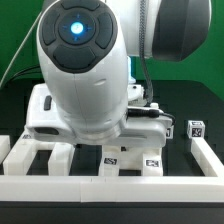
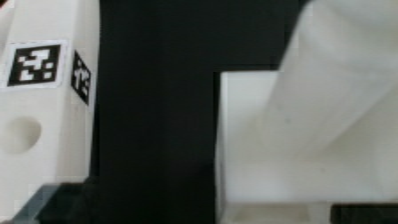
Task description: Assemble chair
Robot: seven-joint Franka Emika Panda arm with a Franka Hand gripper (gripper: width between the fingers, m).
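Beneath the arm (image 1: 85, 70), the fingers are hidden; open or closed, I cannot tell. Close below, a tagged chair piece (image 2: 36, 100) and a white block (image 2: 311, 120) sit apart near the bench's (image 1: 208, 108) front edge. Moving off carelessly could clip and shove either.

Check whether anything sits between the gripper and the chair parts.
Nothing visible does. The wrist view shows a tagged part and a second white part close up, with only bare black table between them. In the exterior view the arm hides the gripper, so that view cannot confirm it.
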